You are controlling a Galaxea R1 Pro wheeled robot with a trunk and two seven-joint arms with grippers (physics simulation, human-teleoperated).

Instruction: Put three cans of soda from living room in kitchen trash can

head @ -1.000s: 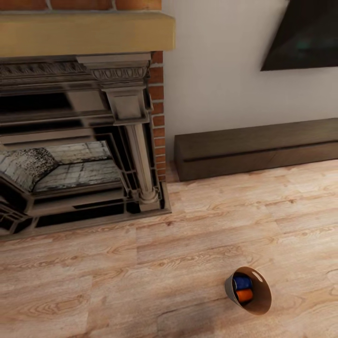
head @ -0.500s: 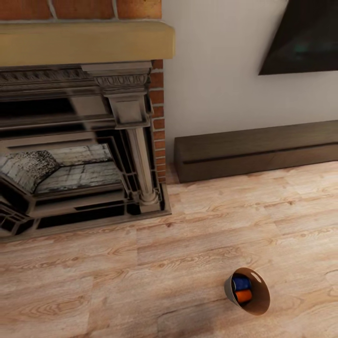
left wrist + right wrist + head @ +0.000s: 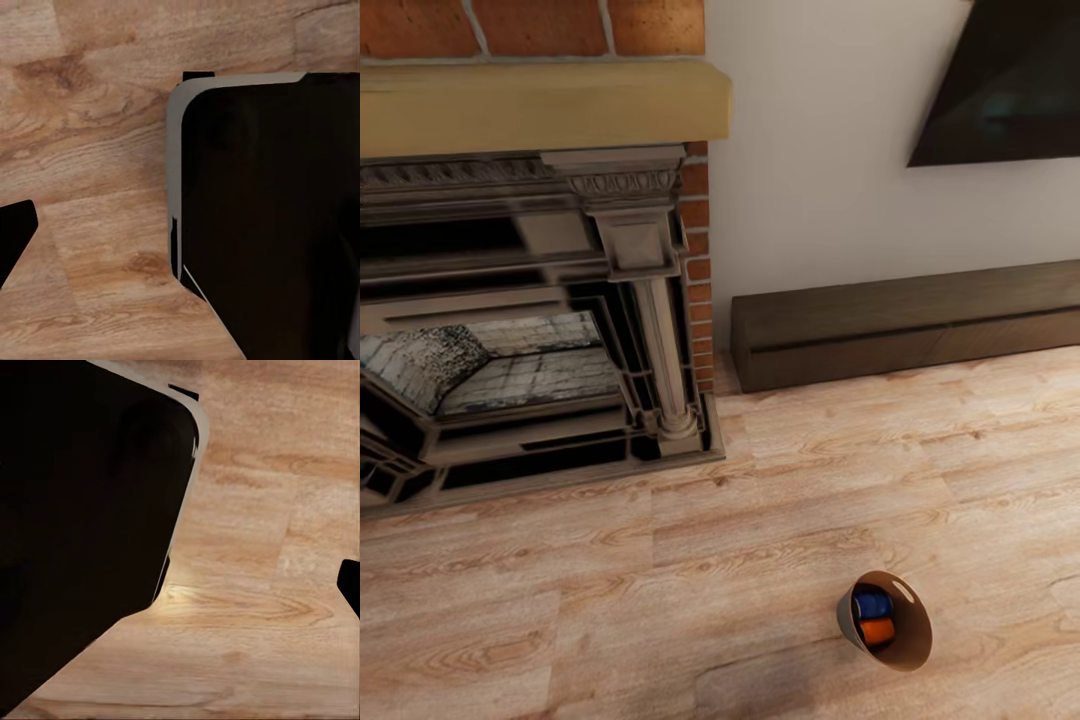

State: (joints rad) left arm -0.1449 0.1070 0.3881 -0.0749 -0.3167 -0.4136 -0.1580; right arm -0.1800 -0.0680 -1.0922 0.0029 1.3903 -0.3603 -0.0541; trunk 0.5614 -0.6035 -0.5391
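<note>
Our head view tilted up slightly, so fireplace (image 3: 530, 300) sits lower; tash can (image 3: 905, 640) lower right holds blue can (image 3: 873, 603) and orange can (image 3: 877, 630), claw states unknowable.

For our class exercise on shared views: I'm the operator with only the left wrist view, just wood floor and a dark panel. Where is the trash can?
Observer: In the head view the trash can sits on the floor, in front of the low dark cabinet.
Operator: Anything inside?
Observer: A dark blue soda can and an orange soda can; I cannot make out a third.
Operator: Any landmark?
Observer: A brick fireplace stands left of the cabinet.
</note>
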